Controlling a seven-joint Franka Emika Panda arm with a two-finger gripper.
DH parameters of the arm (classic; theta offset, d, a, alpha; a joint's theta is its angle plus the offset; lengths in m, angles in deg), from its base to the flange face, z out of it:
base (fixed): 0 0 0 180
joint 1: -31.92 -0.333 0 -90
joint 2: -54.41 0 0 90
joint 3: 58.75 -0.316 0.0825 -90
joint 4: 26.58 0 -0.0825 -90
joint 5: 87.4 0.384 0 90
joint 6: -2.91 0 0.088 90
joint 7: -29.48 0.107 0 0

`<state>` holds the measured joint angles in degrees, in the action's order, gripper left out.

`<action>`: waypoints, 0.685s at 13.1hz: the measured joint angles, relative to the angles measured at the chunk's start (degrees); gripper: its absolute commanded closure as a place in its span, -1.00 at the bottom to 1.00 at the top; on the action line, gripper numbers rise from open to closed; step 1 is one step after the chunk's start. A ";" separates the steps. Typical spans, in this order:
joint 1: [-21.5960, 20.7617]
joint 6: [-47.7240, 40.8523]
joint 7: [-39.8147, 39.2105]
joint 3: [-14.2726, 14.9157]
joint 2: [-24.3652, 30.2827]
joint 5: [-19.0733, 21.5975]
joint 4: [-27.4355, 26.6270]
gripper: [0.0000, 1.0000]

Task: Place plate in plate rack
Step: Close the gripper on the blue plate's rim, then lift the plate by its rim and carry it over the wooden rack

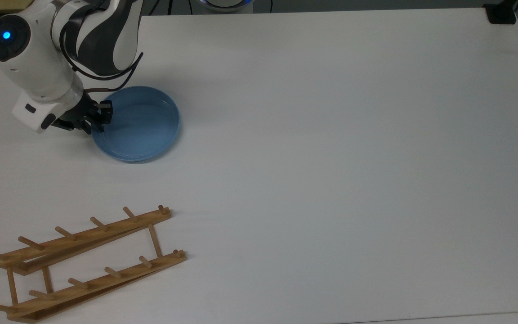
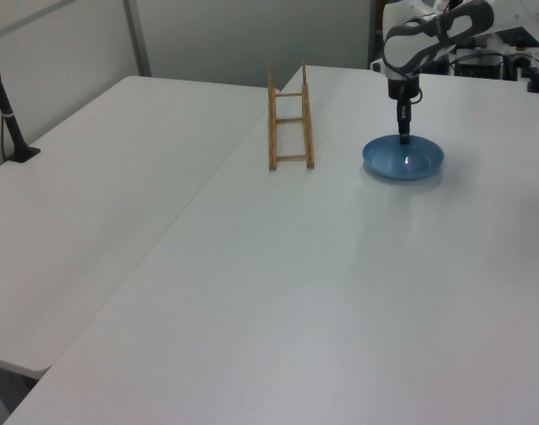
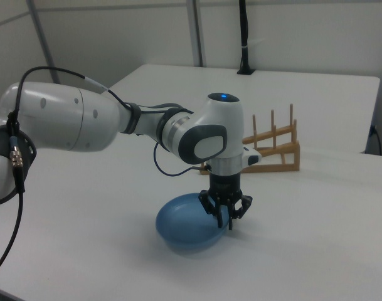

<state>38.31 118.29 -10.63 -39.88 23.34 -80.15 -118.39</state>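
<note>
While I monitor remotely, I read the white table [image 1: 331, 157] as the largest item, carrying every object. Next in size is the Panda arm [image 3: 84, 125]: its white and grey links run across the right view from that view's left, the wrist turns straight down, and a blue indicator light [image 1: 6, 34] glows on the upper housing. I can read no brand, label or writing on the arm or on the objects.

The plate rack [image 1: 83, 261] lies flat on the table near the top view's lower left corner, pegs upright, well apart from the arm.

The plate [image 1: 140, 123] sits flat on the table, well apart from the rack. In the left view it lies to the right of the rack [image 2: 289, 119].

The gripper [image 3: 226, 216] points vertically down at the plate rim [image 3: 225, 229] nearest the right view's right. Its black fingers [image 3: 232, 219] straddle that rim with a narrow gap; I cannot tell whether they are already clamping it.
</note>
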 measured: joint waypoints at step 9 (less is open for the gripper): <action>0.14 0.12 -6.13 1.70 1.29 0.20 4.22 1.00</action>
<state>38.45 118.41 -16.76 -38.19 24.63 -79.94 -114.17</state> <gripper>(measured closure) 0.952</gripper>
